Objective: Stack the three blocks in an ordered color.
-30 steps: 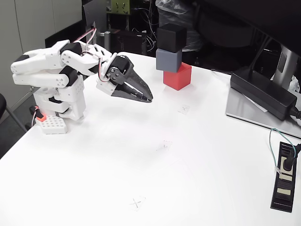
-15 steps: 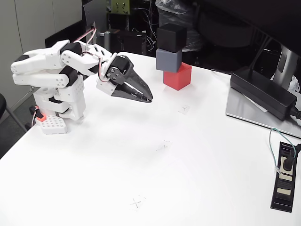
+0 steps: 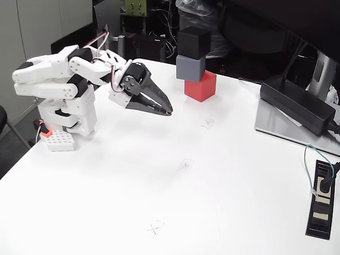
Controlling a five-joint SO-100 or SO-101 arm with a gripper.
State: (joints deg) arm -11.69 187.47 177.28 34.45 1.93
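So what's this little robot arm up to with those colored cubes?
It is stacking blocks, and the tower looks finished: the red block sits on the white table, the grey block on it, and the black block on top. The gripper is shut and empty, hanging above the table to the left of the stack, clear of it.

Bright, even light from overhead washes my white bench (image 3: 223,202) almost flat, so the faint pencil marks on it barely show. My jaws throw no clear shadow; only a soft one sits beneath the red block (image 3: 201,86). The far background is dim and cluttered. Focus is sharp throughout, with no edge distortion.
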